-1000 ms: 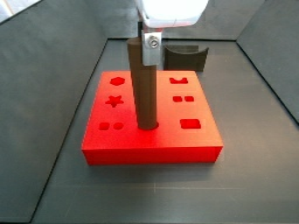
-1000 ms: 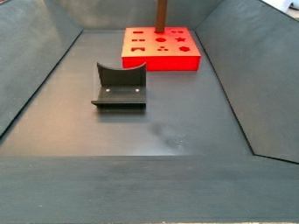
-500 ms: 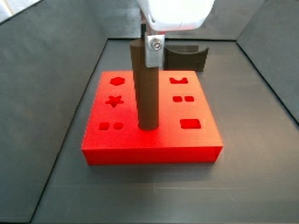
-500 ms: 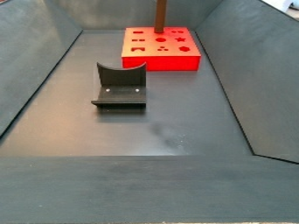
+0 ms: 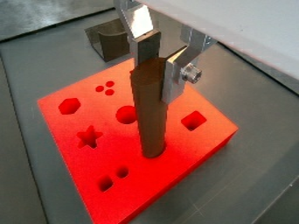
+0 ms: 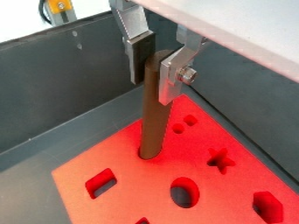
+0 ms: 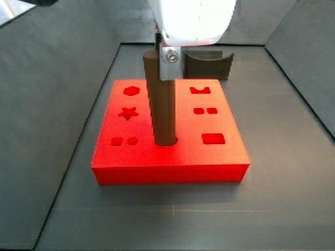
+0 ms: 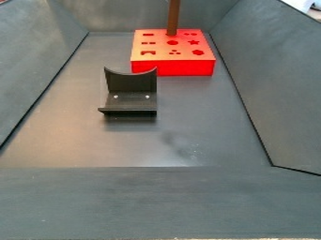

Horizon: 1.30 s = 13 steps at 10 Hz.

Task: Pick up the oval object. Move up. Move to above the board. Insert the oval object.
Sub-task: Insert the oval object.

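Note:
The oval object [image 7: 161, 108], a tall brown peg, stands upright with its lower end in a hole midway along one edge of the red board [image 7: 197, 165]. It shows in both wrist views [image 5: 149, 114] [image 6: 152, 122]. My gripper [image 7: 167, 59] is above the board, shut on the peg's top end, with a silver finger on each side [image 5: 156, 63] [image 6: 152, 74]. In a side view the peg [image 8: 172, 17] rises from the board [image 8: 189, 64] at the far end, and the gripper is cut off above the frame.
The dark fixture [image 8: 128, 92] stands on the grey floor in front of the board; it also shows behind the board [image 7: 210, 64] [image 5: 107, 39]. Sloping grey walls [image 8: 38, 84] enclose the floor. Star [image 7: 128, 114], hexagon and square holes are open.
My gripper has come down a little with the peg, whose top now stands lower over the board. The board and the fixture have not moved.

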Available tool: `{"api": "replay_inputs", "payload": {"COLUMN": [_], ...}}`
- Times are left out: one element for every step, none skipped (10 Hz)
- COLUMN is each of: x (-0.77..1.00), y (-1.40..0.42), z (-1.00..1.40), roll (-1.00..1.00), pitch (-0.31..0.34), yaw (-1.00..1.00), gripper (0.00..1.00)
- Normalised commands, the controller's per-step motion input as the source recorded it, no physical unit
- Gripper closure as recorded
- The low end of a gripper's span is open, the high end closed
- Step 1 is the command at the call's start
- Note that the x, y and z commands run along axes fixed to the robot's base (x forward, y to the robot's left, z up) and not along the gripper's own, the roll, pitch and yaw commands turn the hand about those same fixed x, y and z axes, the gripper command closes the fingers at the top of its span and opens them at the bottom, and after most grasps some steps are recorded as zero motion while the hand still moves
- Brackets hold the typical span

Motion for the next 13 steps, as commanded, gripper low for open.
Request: {"api": "replay_inputs", "payload": {"x": [0.14,0.24,0.23,0.22,0.20,0.12,0.02,0.00,0.00,0.00,0.00,0.00,0.00], "y": [0.00,0.00,0.00,-0.03,-0.05,-0.07,-0.09,-0.03,0.00,0.00,0.00,0.00,0.00], "z": [-0.31,-0.40,-0.41,-0.42,-0.39,-0.34,-0.32,-0.27,-0.11,0.00,0.00,0.00,0.00], "roll": [0.09,0.11,0.12,0.14,0.15,0.14,0.14,0.09,0.01,0.00,0.00,0.00,0.00], "pitch": [-0.029,-0.020,-0.019,-0.043,-0.043,-0.080,-0.123,-0.123,-0.069,-0.033,-0.010,-0.031,-0.031], "yaw": [0.00,0.00,0.00,0.00,0.00,0.00,0.00,0.00,0.00,0.00,0.00,0.00,0.00], "gripper": [1.00,1.00,1.00,1.00,1.00,1.00,1.00,1.00,1.00,1.00,1.00,1.00,1.00]}}
